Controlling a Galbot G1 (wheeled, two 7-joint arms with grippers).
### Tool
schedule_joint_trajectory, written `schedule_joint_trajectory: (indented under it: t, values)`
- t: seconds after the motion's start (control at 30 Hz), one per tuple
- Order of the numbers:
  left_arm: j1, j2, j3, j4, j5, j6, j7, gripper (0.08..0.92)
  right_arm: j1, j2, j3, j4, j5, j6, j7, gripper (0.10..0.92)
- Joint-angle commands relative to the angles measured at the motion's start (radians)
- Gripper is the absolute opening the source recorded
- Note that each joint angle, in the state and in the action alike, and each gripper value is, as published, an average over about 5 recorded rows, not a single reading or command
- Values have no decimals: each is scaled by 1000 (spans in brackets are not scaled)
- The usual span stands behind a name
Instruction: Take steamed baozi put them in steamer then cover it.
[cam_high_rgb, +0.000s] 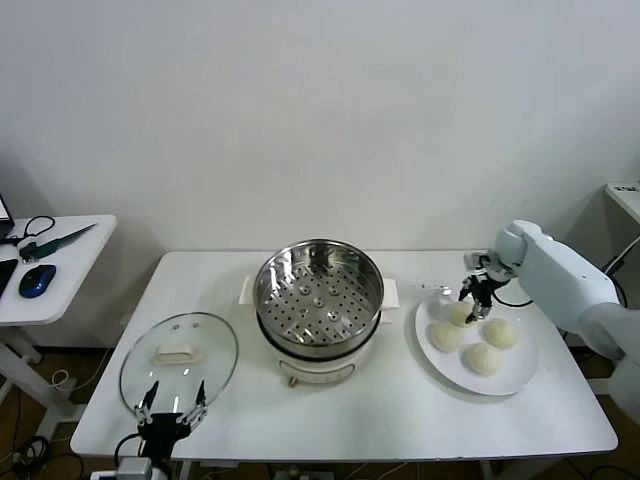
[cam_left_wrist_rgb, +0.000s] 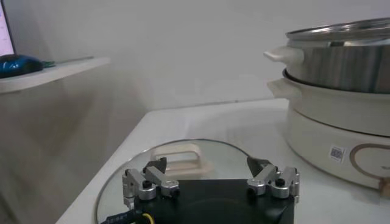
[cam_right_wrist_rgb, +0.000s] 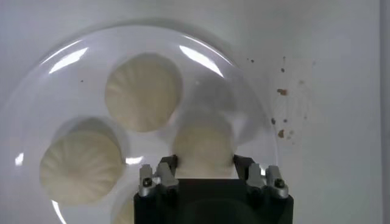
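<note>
The steamer (cam_high_rgb: 318, 300), a shiny steel pot with a perforated tray on a cream-white base, stands uncovered at the table's middle; its side shows in the left wrist view (cam_left_wrist_rgb: 341, 122). The glass cover (cam_high_rgb: 180, 358) lies flat at the front left, handle up (cam_left_wrist_rgb: 183, 159). Four baozi sit on a white plate (cam_high_rgb: 512, 382) at the right. My right gripper (cam_high_rgb: 476, 306) reaches down over the plate's far left part, its jaws closing in on both sides of one baozi (cam_right_wrist_rgb: 204, 146). Three other baozi (cam_right_wrist_rgb: 143, 91) (cam_right_wrist_rgb: 79, 167) lie beside it. My left gripper (cam_high_rgb: 172, 405) (cam_left_wrist_rgb: 207, 167) is open at the cover's near edge.
A white side table (cam_high_rgb: 60, 262) stands to the left with a blue mouse (cam_high_rgb: 37, 281) and cables on it. Brown crumbs (cam_right_wrist_rgb: 281, 91) dot the table beyond the plate. The table's front edge runs just behind my left gripper.
</note>
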Motion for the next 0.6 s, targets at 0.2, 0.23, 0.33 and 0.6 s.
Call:
schedule_joint_trajectory:
  t: [0.2, 0.23, 0.33, 0.6]
  values:
    - [3, -4, 4, -4, 13, 3, -1, 823, 418, -65, -451, 269, 289, 52, -36, 602]
    - [3, -4, 5, -5, 17, 3, -1, 823, 494, -63, -523, 307, 321, 72, -39, 602]
    - [3, -4, 6, -8, 26, 4, -1, 823, 706, -27, -679, 417, 396, 150, -40, 601]
    - [11, 0, 13, -16, 40, 3, -2, 823, 997, 132, -779, 730, 506, 292, -17, 584]
